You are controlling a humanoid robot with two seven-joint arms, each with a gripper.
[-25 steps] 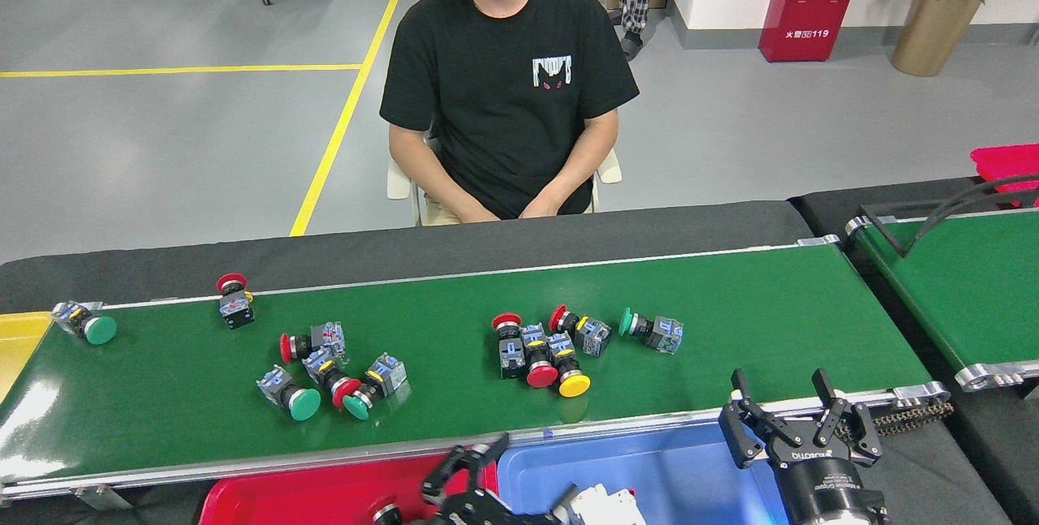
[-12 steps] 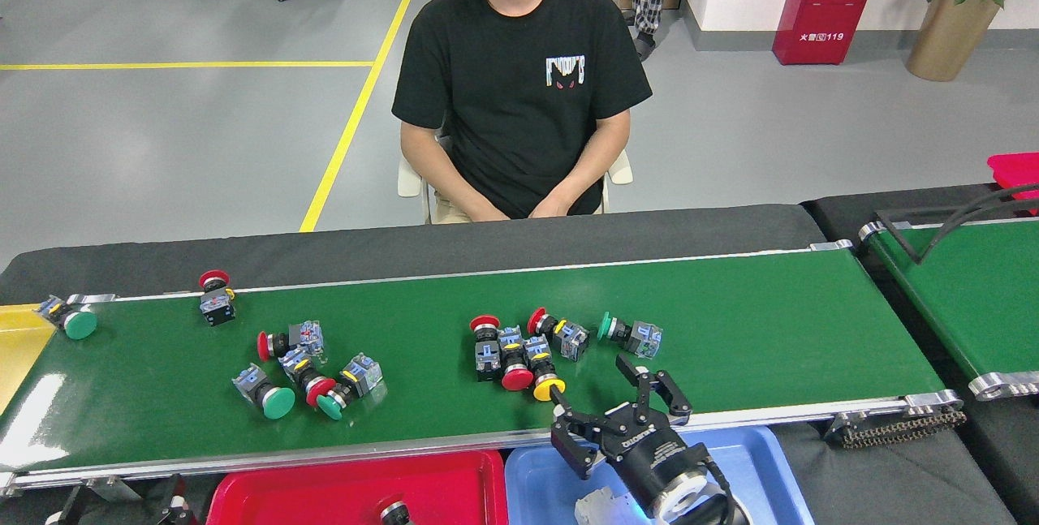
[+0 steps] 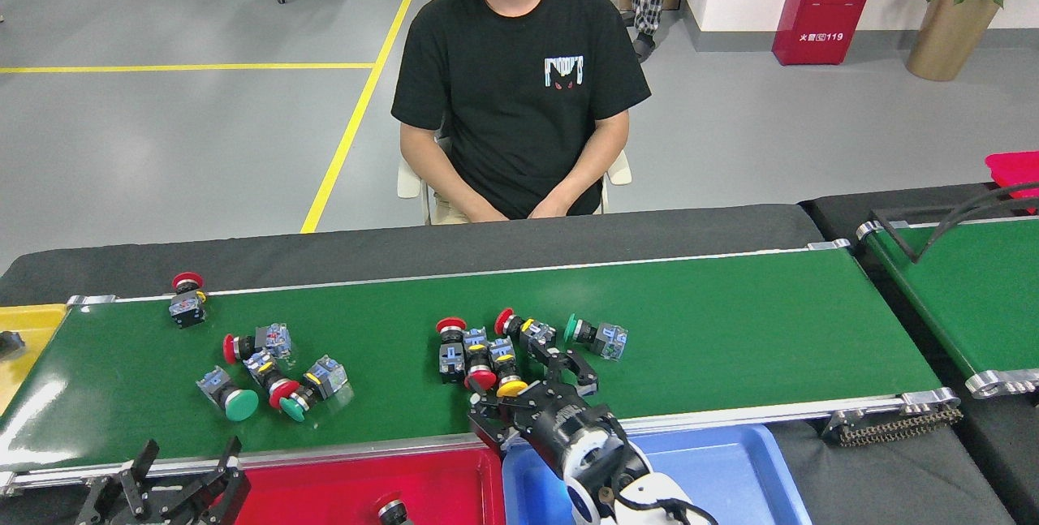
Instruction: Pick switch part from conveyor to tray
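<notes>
The conveyor [image 3: 730, 322] is the long green belt across the head view. Switch parts lie on it in a middle cluster [image 3: 495, 350], a left cluster [image 3: 268, 375] and one red-capped part [image 3: 187, 302] at the far left. My right gripper [image 3: 532, 389] stands open over the belt's near edge, its fingers [image 3: 583, 369] spread just below the yellow-capped switch part [image 3: 511, 385]. A green-capped part [image 3: 597, 337] lies to its upper right. My left gripper [image 3: 188, 464] is open, below the belt's near rail at bottom left. A red tray [image 3: 341, 480] holds one part [image 3: 394, 510].
A blue tray [image 3: 722, 468] sits right of the red one, partly behind my right arm. A yellow tray [image 3: 28, 346] stands at the belt's left end. A second green belt [image 3: 974, 298] lies at right. A person sits behind the conveyor, hands in lap.
All switch parts have drifted left with the belt; the far-left green one left the belt. My right gripper swung left and down to the middle cluster. My left gripper moved left from the red tray to bottom left.
</notes>
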